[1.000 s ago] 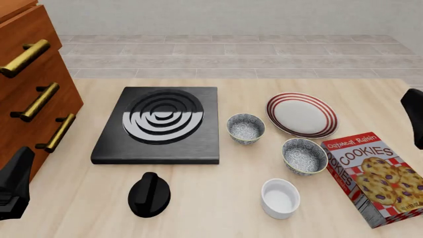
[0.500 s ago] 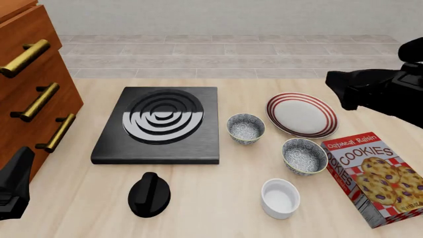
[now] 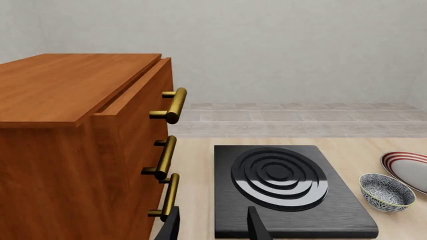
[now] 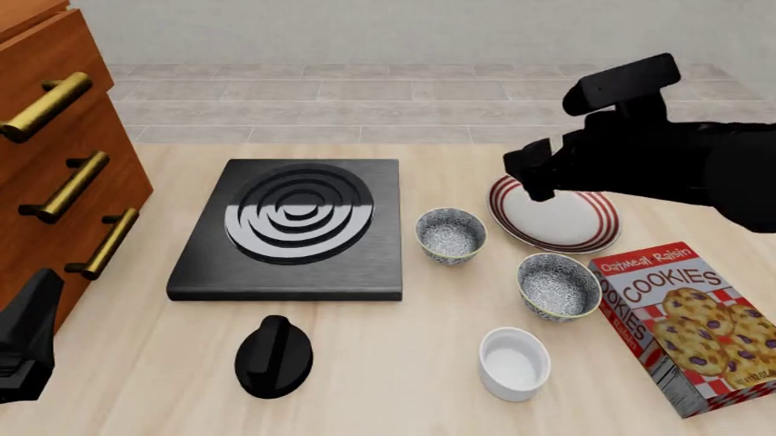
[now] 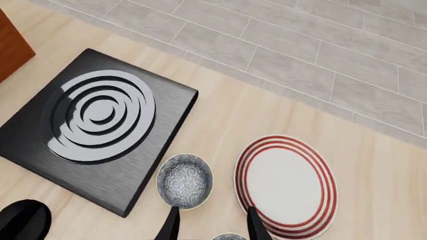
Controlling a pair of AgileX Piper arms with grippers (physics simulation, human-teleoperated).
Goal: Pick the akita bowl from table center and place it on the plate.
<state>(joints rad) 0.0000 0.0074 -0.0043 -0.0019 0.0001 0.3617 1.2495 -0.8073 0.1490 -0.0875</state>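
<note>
The akita bowl (image 4: 452,234), speckled blue-grey inside with a dark patterned outside, stands at the table's middle between the stove and the plate (image 4: 554,211). The plate is white with red rim stripes. My right gripper (image 4: 533,182) hangs open and empty above the plate's near-left rim, higher than the bowl. In the right wrist view the akita bowl (image 5: 185,180) and the plate (image 5: 285,186) lie just ahead of the spread fingers (image 5: 171,226). My left gripper (image 4: 31,327) rests open and empty at the front left, far from the akita bowl (image 3: 387,192).
A look-alike bowl (image 4: 559,285) stands nearer the front, beside a cookie box (image 4: 691,322). A white ramekin (image 4: 514,363) and a black knob (image 4: 274,356) sit near the front. A black stove (image 4: 297,227) lies left of the bowl, and a wooden drawer cabinet (image 4: 61,154) stands at the left edge.
My right arm has swung in from the right edge toward the left and now hovers over the plate. The left arm and all table objects have stayed put.
</note>
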